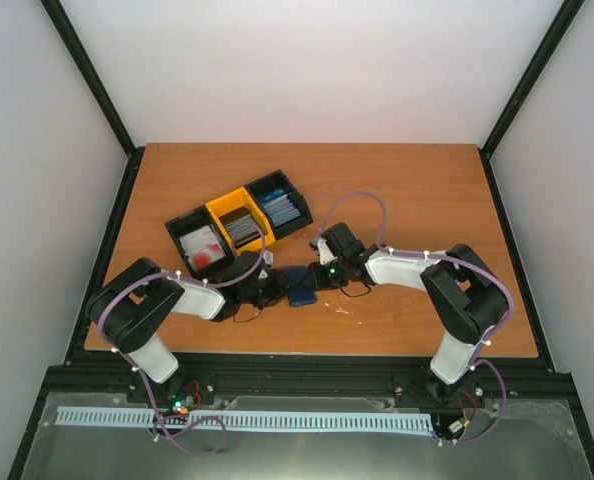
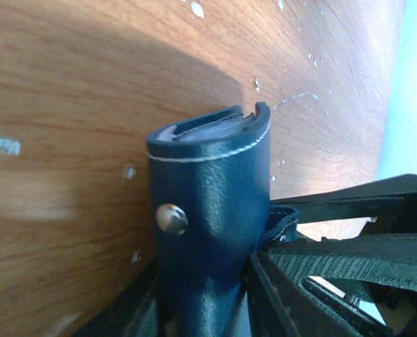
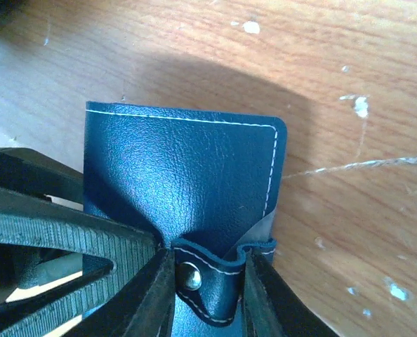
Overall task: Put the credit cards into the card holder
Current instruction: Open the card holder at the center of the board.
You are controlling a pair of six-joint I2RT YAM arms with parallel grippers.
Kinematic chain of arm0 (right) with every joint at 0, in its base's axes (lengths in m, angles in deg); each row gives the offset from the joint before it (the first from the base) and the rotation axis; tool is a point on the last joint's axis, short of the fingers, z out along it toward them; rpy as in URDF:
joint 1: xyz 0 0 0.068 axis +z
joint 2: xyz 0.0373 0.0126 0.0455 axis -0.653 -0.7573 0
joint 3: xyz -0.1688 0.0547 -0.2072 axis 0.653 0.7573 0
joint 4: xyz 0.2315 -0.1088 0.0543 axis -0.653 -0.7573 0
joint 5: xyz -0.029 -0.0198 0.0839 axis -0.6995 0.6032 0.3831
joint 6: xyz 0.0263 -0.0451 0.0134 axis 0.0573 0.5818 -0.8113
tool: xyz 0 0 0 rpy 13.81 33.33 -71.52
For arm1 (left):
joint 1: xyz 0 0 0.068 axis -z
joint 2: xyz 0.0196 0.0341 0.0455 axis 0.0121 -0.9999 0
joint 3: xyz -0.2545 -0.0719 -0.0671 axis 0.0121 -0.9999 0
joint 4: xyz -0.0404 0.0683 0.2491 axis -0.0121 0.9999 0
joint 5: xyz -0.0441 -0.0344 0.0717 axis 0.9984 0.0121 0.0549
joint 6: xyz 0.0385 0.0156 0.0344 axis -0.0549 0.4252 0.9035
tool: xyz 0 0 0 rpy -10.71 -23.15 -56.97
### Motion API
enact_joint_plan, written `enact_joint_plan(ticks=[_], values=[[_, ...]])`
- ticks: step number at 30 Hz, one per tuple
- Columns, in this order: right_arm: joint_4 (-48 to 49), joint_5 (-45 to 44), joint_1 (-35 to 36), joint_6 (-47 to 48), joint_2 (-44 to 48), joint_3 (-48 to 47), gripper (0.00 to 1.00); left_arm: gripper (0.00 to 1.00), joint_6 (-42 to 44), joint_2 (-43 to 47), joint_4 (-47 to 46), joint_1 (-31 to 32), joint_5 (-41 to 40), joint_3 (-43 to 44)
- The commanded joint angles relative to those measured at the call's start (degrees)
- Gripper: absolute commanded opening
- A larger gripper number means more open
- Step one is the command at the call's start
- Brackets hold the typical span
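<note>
Grippers meet at the middle of the brown wood-grain counter [image 1: 417, 190], and both are on the same thing. Take the left gripper [image 2: 205, 302] first: its jaws are clamped on the lower body of the small dark navy blue folding card holder [image 3: 180, 168]. It seems to hold the holder up on edge above the wood, with the round silver snap stud [image 2: 172, 219] facing the wrist camera. Opposite sits the right gripper [image 3: 208, 298], jaws pinched together on the little navy snap tab [image 3: 215, 309] at the holder's edge, and the tab buckles slightly between them. From the left wrist view the holder's top edge gapes a little and paler lining shows inside. Whether any card sits in there, I can't tell. Nothing red shows in or around it.

Further back there's a row of three bins. The near black plastic bin [image 1: 174, 235] has the thin flat red plastic credit cards [image 1: 209, 256], lying among white patches. Next comes the yellow plastic bin [image 1: 227, 200] with a dark stack, then the far black plastic bin [image 1: 273, 178] with bluish contents.

My read is that it's early going. The holder is in hand and looks ready to be opened, but neither gripper has a card. As far as the views show, every card is yet to be fetched from the bin and slid into a pocket.
</note>
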Motion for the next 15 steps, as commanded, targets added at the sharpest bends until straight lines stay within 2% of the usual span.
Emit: enact_joint_plan(ticks=[1, 4, 6, 10, 15], values=[[-0.82, 5.46, -1.24, 1.55, 0.23, 3.14, 0.29, 0.23, -0.76, 2.19, 2.09, 0.97, -4.89, -1.95], [-2.47, 1.14, -1.34, 2.65, 1.47, 3.8, 0.36, 0.11, -0.17, 4.27, 3.86, 0.99, -6.49, -1.69], [-3.3, -1.29, -1.34, 2.83, 2.22, 3.89, 0.4, 0.07, 0.48, 4.97, 4.65, 0.98, -6.24, -1.24], [-5.7, -5.72, -1.07, 3.04, 4.04, 2.98, 0.45, 0.06, 0.67, 5.38, 5.63, 0.97, -5.92, -0.87], [-7.61, -7.66, 0.79, 4.2, 8.13, 1.32, 0.44, 0.08, 1.48, 5.4, 5.51, 0.95, -4.72, -0.29]])
